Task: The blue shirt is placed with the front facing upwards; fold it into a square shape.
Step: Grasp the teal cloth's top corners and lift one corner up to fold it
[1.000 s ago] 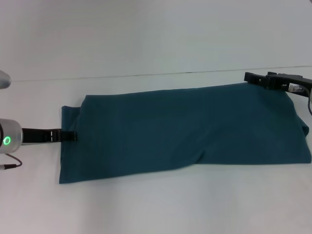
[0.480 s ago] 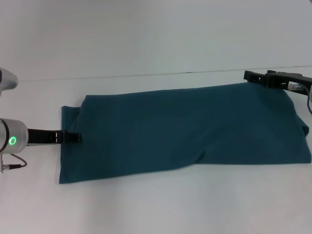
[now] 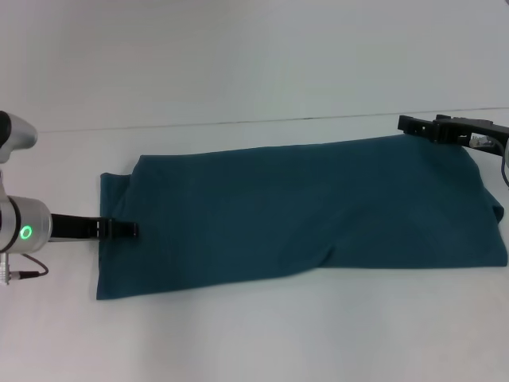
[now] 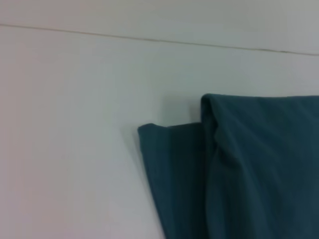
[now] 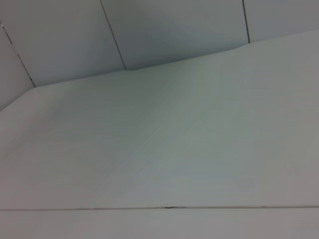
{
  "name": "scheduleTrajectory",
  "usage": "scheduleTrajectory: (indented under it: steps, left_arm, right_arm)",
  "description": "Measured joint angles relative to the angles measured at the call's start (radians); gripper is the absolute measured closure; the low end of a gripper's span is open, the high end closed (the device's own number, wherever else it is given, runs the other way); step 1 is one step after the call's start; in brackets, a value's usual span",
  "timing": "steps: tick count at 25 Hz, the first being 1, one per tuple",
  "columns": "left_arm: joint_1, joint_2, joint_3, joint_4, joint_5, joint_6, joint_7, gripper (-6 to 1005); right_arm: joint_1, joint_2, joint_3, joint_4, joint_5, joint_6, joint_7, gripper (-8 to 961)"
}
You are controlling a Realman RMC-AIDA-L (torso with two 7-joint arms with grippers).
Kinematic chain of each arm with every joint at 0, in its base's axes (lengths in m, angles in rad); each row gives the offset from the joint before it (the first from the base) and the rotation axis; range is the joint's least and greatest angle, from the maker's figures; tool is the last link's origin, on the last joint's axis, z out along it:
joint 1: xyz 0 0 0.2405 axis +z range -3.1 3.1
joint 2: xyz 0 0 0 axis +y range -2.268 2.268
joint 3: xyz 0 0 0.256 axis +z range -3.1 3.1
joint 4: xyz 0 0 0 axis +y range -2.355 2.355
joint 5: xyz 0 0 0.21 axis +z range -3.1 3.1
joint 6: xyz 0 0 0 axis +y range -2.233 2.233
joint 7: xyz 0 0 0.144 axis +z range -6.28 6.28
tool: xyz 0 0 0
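the dark teal-blue cotton shirt [image 3: 302, 211], folded to a strip w/ long axis l–r; left gripper [image 3: 127, 229] over its left end, right gripper [image 3: 413, 126] at far-right corner; fingers' state can't tell.

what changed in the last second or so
The left gripper slid inward from the shirt's left edge, farther over the blue shirt, dropping slightly toward the near side. The shirt kept its long folded shape, and the right gripper stayed at its far right corner.

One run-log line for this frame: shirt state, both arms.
blue shirt: long folded band, plain side up | left gripper: over shirt's left end | right gripper: at far right corner | table
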Motion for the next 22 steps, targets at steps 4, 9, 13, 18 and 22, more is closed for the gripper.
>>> scheduleTrajectory:
  steps: [4, 9, 13, 18, 22]
  left_arm:
    - [-0.004, -0.005, 0.002, 0.000, -0.010, 0.019, 0.044, 173]
    - [-0.012, -0.012, -0.002, -0.004, -0.012, 0.024, 0.077, 275]
    - [-0.015, -0.013, -0.006, -0.014, -0.023, 0.022, 0.088, 396]
    - [-0.007, -0.013, -0.007, -0.004, -0.084, 0.025, 0.116, 609]
    - [-0.004, -0.013, -0.006, 0.007, -0.102, 0.035, 0.117, 713]
  right_arm:
    - [-0.001, 0.000, 0.000, 0.000, 0.000, 0.000, 0.000, 154]
    - [-0.002, 0.000, 0.000, 0.002, 0.000, 0.001, 0.000, 157]
    - [-0.003, 0.000, 0.000, 0.010, 0.000, 0.002, 0.000, 160]
    - [-0.003, 0.000, 0.000, 0.012, 0.000, -0.003, 0.000, 162]
    - [-0.007, 0.002, 0.004, 0.012, 0.000, -0.013, 0.000, 165]
